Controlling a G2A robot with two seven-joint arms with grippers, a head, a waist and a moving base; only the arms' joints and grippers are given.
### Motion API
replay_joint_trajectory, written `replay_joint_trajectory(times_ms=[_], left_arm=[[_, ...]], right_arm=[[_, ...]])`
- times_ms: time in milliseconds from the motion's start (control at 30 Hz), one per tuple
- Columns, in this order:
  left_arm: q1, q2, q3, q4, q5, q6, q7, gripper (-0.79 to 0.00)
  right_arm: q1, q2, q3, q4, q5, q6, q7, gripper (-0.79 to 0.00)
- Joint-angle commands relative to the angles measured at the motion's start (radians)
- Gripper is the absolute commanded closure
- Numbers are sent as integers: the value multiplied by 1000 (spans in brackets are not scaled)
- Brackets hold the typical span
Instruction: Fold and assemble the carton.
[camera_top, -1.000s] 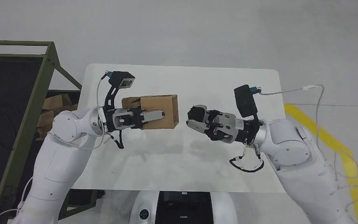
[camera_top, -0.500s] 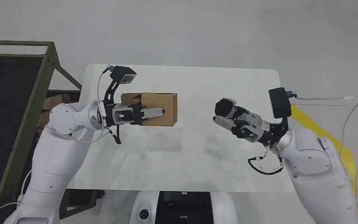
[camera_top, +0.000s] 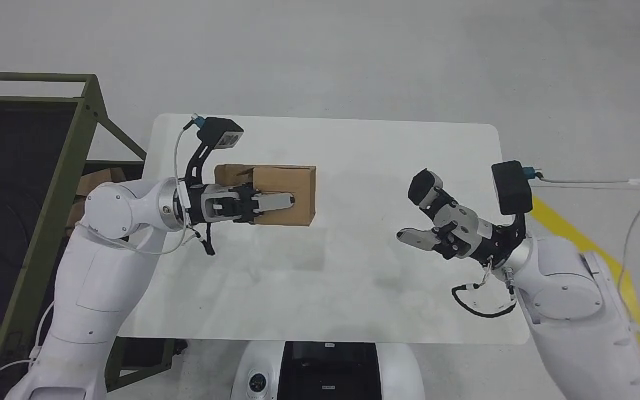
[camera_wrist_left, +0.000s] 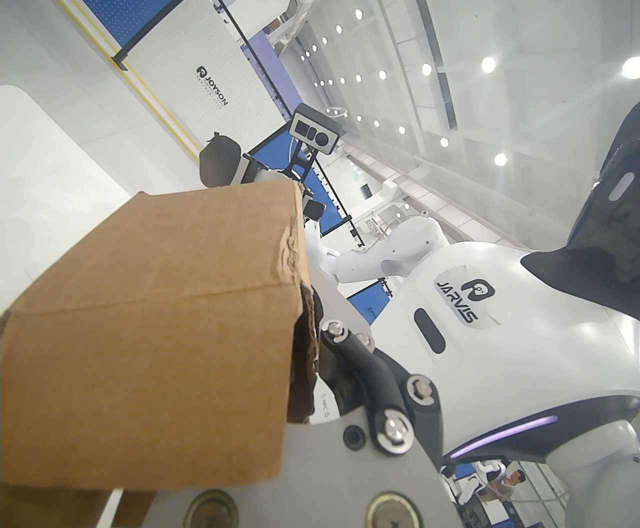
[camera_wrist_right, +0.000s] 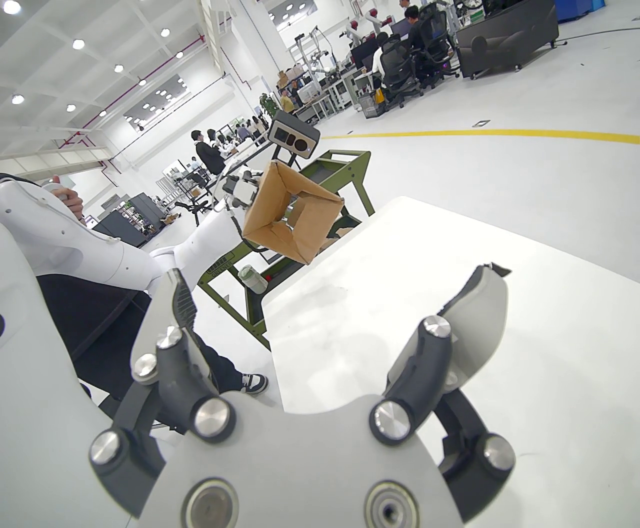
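Gripping the carton (camera_top: 290, 180) by one wall at centre-left of the top view, your left hand (camera_top: 282, 203) holds it above the table (camera_top: 400, 150), open end facing your splayed, empty right hand (camera_top: 415, 212); flap-folding looks next.

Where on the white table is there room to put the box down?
The biggest bare patch of the table lies between the carton and the open right gripper. The strips along the far and near edges are bare too. It is crowded on the left, where the left gripper holds the carton.
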Motion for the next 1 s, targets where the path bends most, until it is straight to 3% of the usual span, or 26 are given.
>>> replay_joint_trajectory(times_ms=[0, 233, 533, 733, 967], left_arm=[[0, 0, 0, 0, 0, 0, 0, 0], [-3, -1, 15, 2, 46, -19, 7, 0], [-125, 4, 81, 45, 222, -110, -106, 0], [-207, 24, 208, 15, 432, -134, -82, 0], [-309, 76, 370, 13, 569, -154, -62, 0]], right_arm=[[0, 0, 0, 0, 0, 0, 0, -785], [0, 0, 0, 0, 0, 0, 0, -785], [0, 0, 0, 0, 0, 0, 0, -785], [0, 0, 0, 0, 0, 0, 0, -785], [0, 0, 0, 0, 0, 0, 0, -785]])
